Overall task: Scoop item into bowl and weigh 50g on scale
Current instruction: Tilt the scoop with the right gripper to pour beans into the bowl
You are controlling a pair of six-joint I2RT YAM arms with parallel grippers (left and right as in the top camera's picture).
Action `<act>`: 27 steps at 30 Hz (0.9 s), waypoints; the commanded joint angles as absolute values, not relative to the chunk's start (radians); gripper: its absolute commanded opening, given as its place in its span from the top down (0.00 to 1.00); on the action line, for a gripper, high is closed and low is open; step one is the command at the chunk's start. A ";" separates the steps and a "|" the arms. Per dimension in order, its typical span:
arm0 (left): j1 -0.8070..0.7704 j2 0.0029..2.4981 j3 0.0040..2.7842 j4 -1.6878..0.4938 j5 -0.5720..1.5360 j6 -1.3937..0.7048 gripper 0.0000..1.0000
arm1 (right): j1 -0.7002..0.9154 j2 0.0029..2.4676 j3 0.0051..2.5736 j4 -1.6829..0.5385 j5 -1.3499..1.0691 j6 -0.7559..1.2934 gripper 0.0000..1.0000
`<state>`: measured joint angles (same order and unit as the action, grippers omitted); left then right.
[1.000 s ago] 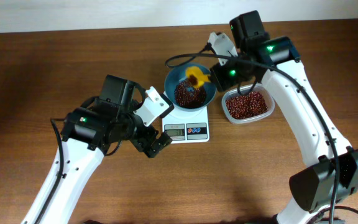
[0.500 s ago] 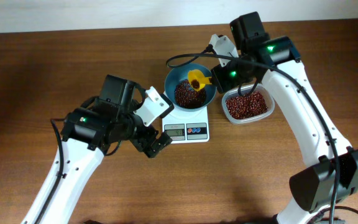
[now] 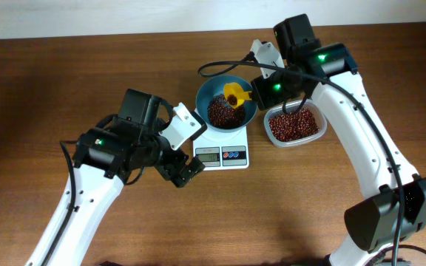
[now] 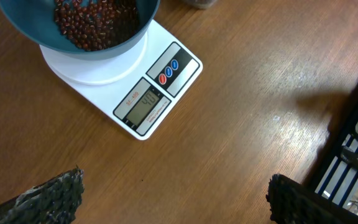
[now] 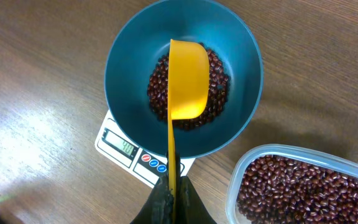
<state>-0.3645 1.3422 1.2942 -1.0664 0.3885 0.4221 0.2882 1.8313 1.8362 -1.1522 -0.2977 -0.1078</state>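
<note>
Right fingers (image 5: 160,208) pinch the yellow plastic scoop (image 5: 187,81) over the round teal-blue bowl (image 5: 120,68) of small red-brown beans (image 5: 157,87) on the white square scale (image 4: 143,107) — left fingers (image 4: 48,196) spread wide above the wooden surface (image 4: 241,112).

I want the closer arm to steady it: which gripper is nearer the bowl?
Right. The right gripper, shut on the yellow scoop, hangs at the rim of the bowl; the open left gripper is past the display end of the scale.
</note>
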 commanded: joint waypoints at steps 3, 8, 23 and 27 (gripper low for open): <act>-0.367 1.340 1.308 -1.068 0.402 0.412 0.01 | 0.294 1.795 1.852 -1.152 -0.314 -0.090 0.96; -0.367 1.340 1.308 -1.068 0.402 0.413 0.01 | 0.294 1.795 1.852 -1.125 -0.296 -0.042 0.96; -0.366 1.340 1.308 -1.068 0.402 0.413 0.01 | 0.294 1.792 1.903 -1.150 -0.319 -0.062 0.96; -0.367 1.340 1.308 -1.068 0.402 0.412 0.01 | 0.309 1.792 1.945 -1.155 -0.217 -0.044 0.96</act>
<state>-0.3645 1.3418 1.2942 -1.0664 0.3885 0.4221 0.2893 1.8259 1.8915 -1.1530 -0.2939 -0.0555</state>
